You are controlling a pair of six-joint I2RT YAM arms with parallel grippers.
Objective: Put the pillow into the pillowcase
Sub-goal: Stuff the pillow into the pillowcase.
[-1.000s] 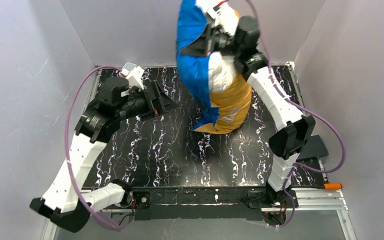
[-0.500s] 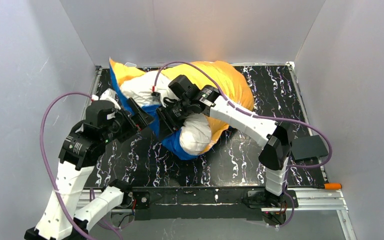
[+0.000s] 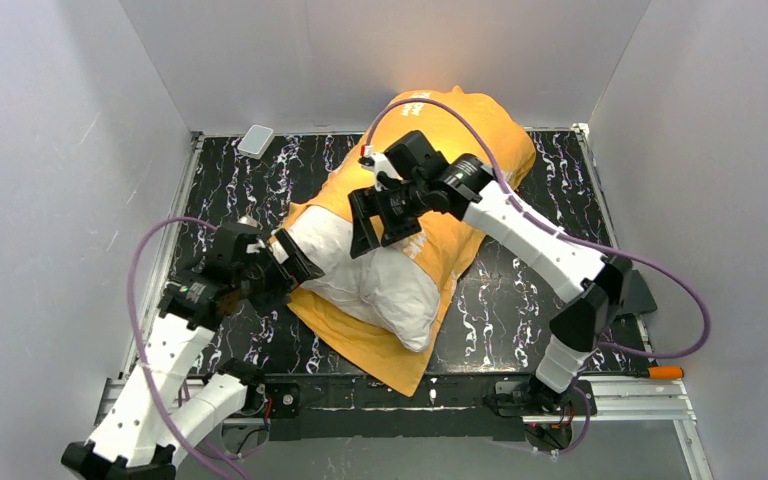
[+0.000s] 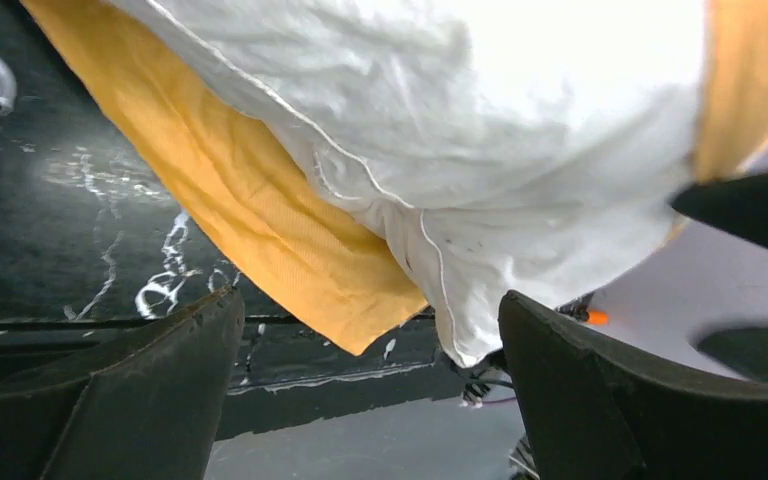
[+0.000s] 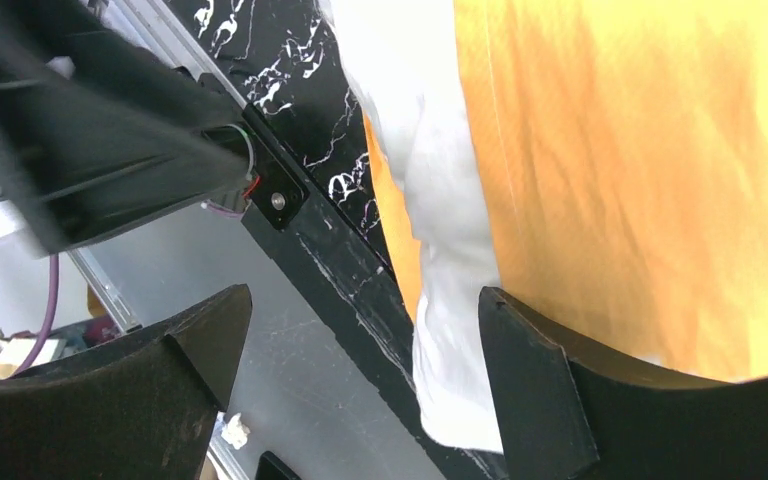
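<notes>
The pillowcase lies slantwise on the table from back centre to the front, only its orange side showing. The white pillow sticks out of its near-left end, resting on the orange flap. My right gripper hovers open over the case's mouth. In the right wrist view the pillow and orange cloth lie beyond its open jaws. My left gripper stands open at the pillow's left edge. The left wrist view shows the pillow and flap ahead of its empty gripper.
A small grey-white pad lies at the table's back left corner. A black plate sits off the right edge, and an orange-handled tool rests on the front rail. Grey walls close in on three sides.
The right gripper, which held the pillowcase and pillow high at the back, has brought them down and opened. The case now lies orange side up. The left gripper moved to the pillow's left edge.
</notes>
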